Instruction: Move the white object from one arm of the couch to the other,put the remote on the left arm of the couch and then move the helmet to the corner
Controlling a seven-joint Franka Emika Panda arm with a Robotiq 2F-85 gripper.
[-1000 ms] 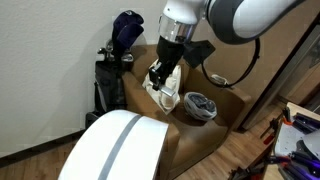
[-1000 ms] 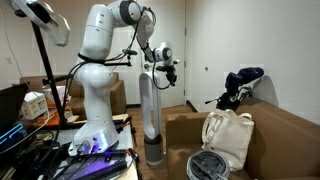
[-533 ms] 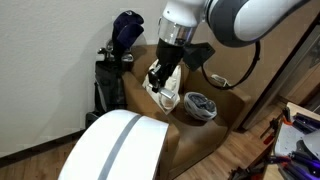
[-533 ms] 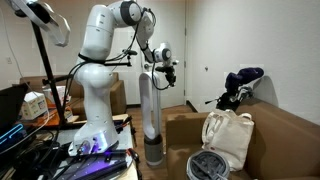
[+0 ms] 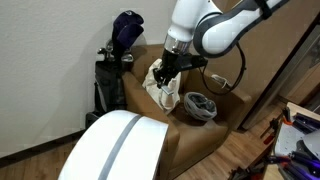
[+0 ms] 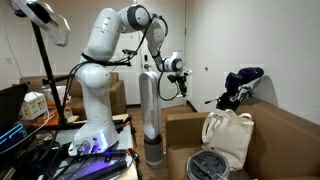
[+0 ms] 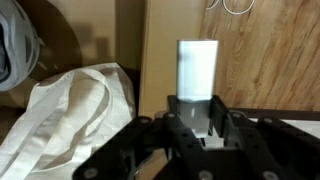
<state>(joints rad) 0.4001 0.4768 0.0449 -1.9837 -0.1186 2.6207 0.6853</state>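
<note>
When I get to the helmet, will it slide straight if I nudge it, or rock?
The helmet looks rounded, so a nudge would probably rock or spin it rather than slide it. Its vented shell suggests stiff and light for its size, so a rim grip should likely hold.

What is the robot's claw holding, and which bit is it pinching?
The gripper holds the white object by its near end; the rest sticks out in front.
</note>
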